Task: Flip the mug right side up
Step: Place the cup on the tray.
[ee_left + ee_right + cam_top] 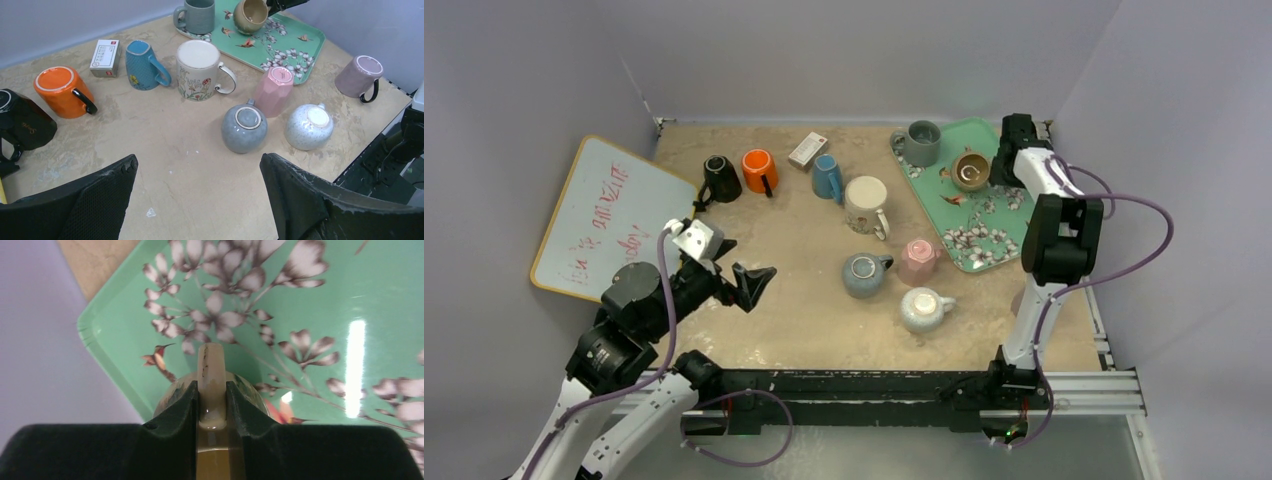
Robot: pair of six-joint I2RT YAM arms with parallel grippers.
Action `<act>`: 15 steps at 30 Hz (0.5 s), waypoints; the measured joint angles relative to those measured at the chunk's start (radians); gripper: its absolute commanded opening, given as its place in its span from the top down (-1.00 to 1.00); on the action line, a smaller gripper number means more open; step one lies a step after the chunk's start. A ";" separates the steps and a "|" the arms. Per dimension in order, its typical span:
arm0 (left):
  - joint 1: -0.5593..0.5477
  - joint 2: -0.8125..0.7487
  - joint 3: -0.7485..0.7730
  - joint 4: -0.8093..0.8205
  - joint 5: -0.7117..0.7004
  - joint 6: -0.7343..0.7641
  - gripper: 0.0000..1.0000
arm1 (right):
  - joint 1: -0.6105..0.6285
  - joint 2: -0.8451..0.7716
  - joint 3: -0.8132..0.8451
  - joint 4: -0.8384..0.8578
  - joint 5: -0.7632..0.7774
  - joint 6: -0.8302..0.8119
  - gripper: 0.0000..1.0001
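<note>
TRAY SIDE: The right gripper (212,390) is pinched narrow on the pale handle (212,371) of a tan mug (970,170). From the wrist camera little more than that handle shows. The mug's body is mostly hidden behind the black fingers (182,405), and its lower part is cut off at the frame's bottom edge.

From the left wrist the mug is seen tipped, its mouth facing the camera, above the far end of the green floral tray (1009,228). Whether its base touches the tray cannot be made out. A grey mug (921,143) stands upright on the tray just beside it.

Well apart, the left gripper (197,165) hangs with its jaws spread wide and nothing between them, over bare table (804,310). Its fingers are cropped by the lower edge of its own view.

A mauve mug (359,76) standing upside down near the tray appears only in the left wrist view. In the top view the right arm (1059,235) covers that spot.
</note>
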 measured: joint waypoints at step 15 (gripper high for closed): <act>0.000 -0.028 -0.013 -0.005 -0.013 0.005 -0.86 | -0.013 0.080 0.011 0.181 -0.099 0.091 0.94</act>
